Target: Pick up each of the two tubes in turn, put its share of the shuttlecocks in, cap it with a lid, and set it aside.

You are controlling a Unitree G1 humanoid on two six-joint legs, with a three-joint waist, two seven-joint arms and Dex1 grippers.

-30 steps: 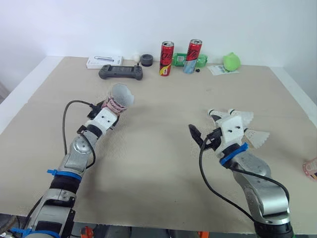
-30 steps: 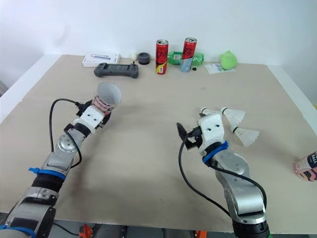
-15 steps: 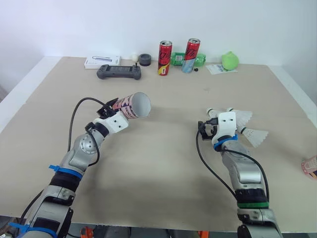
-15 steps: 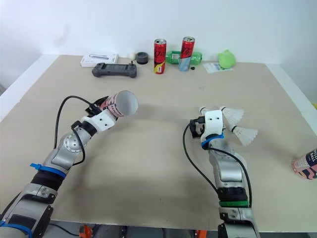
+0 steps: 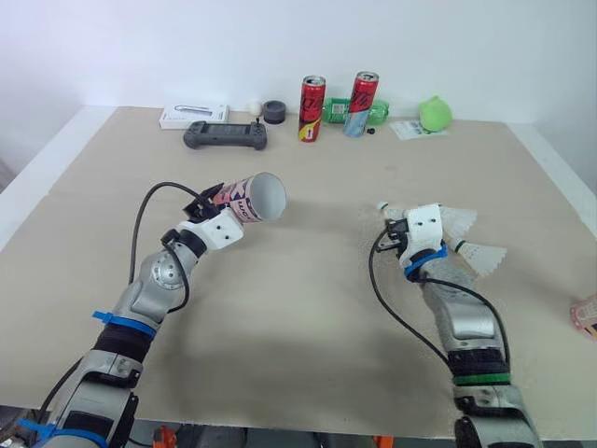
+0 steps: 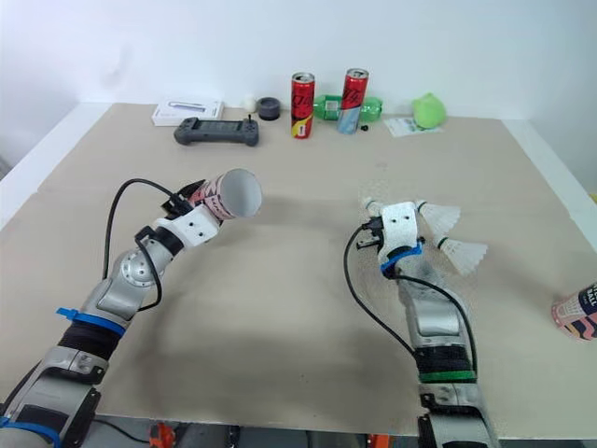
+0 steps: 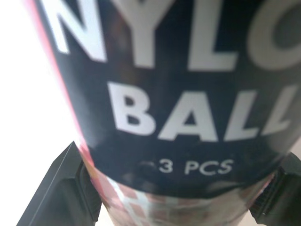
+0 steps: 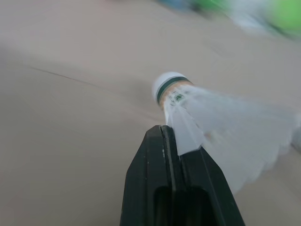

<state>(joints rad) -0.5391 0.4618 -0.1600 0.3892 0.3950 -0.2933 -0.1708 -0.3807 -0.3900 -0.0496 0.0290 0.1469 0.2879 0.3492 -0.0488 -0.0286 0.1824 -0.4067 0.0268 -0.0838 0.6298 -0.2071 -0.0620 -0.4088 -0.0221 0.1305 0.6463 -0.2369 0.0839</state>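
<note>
The second tube lies at the near right edge of the table. The right gripper is pinched narrowly on the feather skirt of a shuttlecock, with two loose shuttlecocks just beside it. The left gripper clamps the open tube, raised, its mouth facing the right arm and well apart from it. So thin a feather hold could let the cork swing and catch the rim, or slip free. Cans stand at the far edge.

Glossy tube, matt table, feathery shuttlecock
</note>
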